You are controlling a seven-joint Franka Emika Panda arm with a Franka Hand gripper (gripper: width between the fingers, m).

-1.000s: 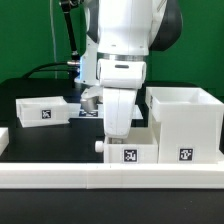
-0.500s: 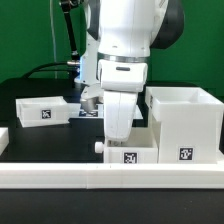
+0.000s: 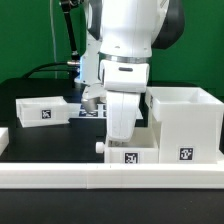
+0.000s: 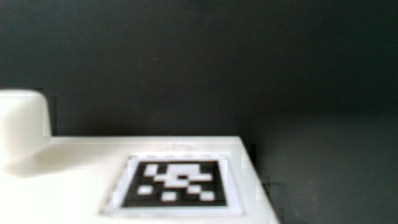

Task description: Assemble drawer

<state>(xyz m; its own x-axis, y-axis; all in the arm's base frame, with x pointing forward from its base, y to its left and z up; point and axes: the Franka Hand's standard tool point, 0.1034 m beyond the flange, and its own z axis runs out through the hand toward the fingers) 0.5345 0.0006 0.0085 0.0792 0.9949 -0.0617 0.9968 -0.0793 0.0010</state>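
The large hollow cube casing (image 3: pixel 185 122) stands at the exterior view's right, open side up, with a tag on its front. A small box tray (image 3: pixel 140 153) with a knob (image 3: pixel 99 146) sits just left of it, against the front bar. My gripper (image 3: pixel 122 136) hangs straight over this tray, and its fingertips are hidden behind the tray's wall. The wrist view shows the tray's white face (image 4: pixel 80 160) with a tag (image 4: pixel 178 185) and the knob (image 4: pixel 22 125), but no fingers. A second small tray (image 3: pixel 42 112) lies at the left.
A long low white bar (image 3: pixel 110 179) edges the table at the front. The marker board (image 3: pixel 92 110) lies flat behind the arm. A white piece (image 3: pixel 3 138) shows at the left edge. Dark tabletop lies between the left tray and the arm.
The arm's hand has shifted slightly toward the exterior view's right and a little lower over the near tray. The near tray has shifted slightly too; the left tray and casing have not visibly moved.
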